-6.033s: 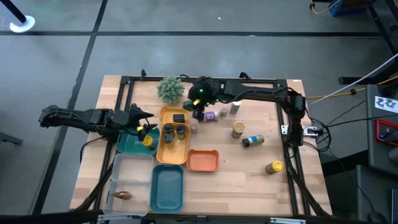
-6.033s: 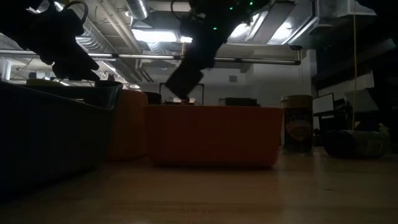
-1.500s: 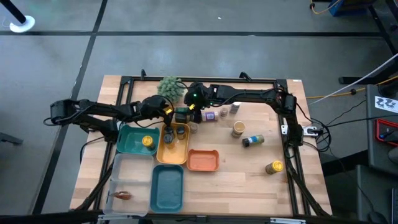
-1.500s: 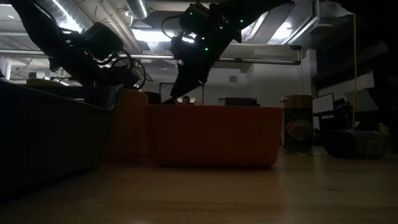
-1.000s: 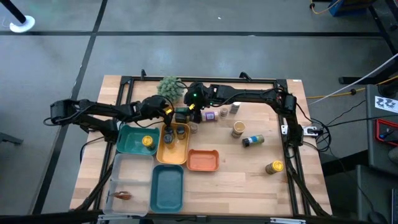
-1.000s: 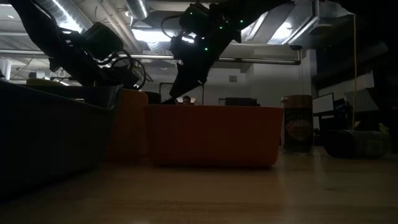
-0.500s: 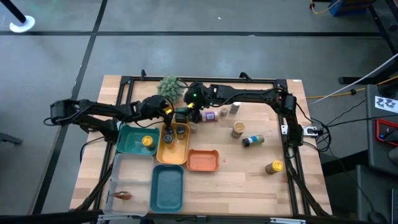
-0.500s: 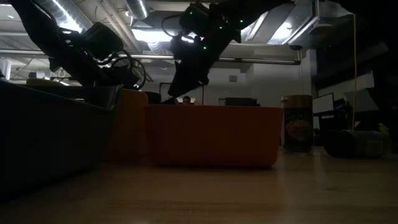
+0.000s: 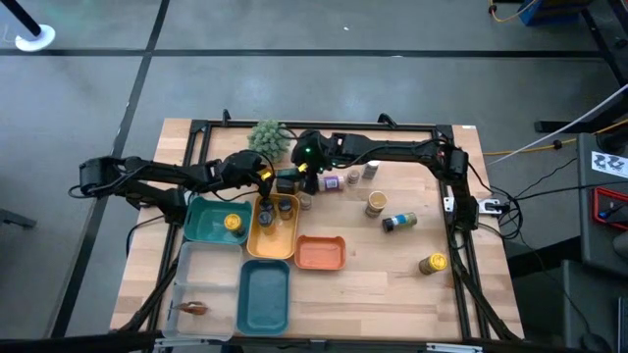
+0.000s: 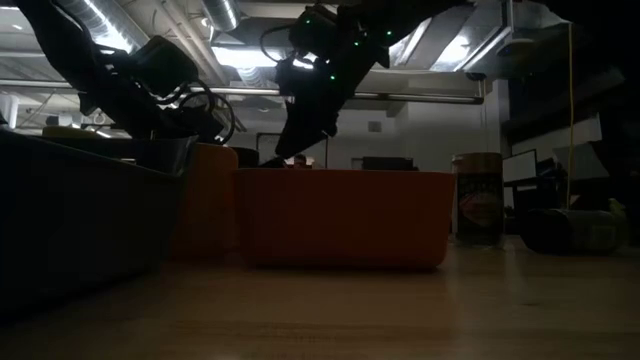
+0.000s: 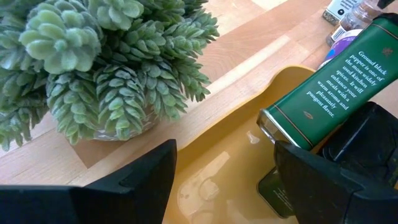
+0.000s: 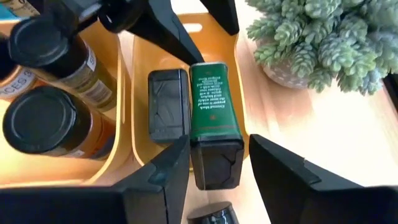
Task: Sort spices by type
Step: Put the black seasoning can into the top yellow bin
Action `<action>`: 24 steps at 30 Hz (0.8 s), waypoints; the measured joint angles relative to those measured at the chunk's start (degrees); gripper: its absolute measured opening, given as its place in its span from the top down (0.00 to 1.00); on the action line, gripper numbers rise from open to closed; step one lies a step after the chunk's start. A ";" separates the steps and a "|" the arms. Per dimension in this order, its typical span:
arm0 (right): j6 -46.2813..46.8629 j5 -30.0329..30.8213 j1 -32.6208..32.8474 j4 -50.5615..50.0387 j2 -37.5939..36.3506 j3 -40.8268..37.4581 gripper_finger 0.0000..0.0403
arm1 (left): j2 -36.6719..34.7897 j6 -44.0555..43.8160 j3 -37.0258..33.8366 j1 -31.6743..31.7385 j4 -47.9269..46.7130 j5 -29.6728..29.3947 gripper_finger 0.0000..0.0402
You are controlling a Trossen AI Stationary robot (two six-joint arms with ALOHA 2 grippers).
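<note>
- My right gripper point(image 12: 214, 163) sits over the far yellow tray point(image 9: 257, 230), jaws spread with a green pepper tin point(image 12: 214, 118) between the fingers point(image 12: 155, 177); the pads hold the tin up.
- In the right wrist view the tin is held label-up above the tray, its black cap end nearest the jaws, with a black box point(image 12: 168, 104) just beside it.
- My left gripper point(image 11: 224, 174) hovers at the same tray from the other side, jaws wide and holding nothing; the green tin leans just past one finger point(image 11: 339, 186).
- From above, both grippers meet near the far yellow tray, next to the fuzzy green plant point(image 9: 267, 138).
- Three dark-capped jars point(image 12: 46, 127) stand in the nearer yellow tray, close to the tin.
- A yellow-capped jar point(image 9: 233, 223) rests in the teal tray point(image 9: 201, 225) left of the nearer yellow one.
- Loose on the counter point(image 9: 392, 284): a purple-labelled bottle point(image 9: 332, 181) and a small jar point(image 9: 370, 171) beside my right arm, a tan jar point(image 9: 376, 203), a bottle lying on its side point(image 9: 399, 222), and a yellow-capped jar point(image 9: 434, 263) well apart near the right edge.
- The orange tray point(image 9: 320, 253) and the nearer teal tray point(image 9: 265, 296) hold nothing I can see; a small brown packet point(image 9: 192, 308) lies in the clear tray point(image 9: 201, 267).
</note>
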 joint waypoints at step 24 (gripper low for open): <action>-1.70 2.06 0.00 -2.52 0.87 -0.02 0.58 | 0.00 -0.01 0.00 0.00 -0.04 0.00 0.35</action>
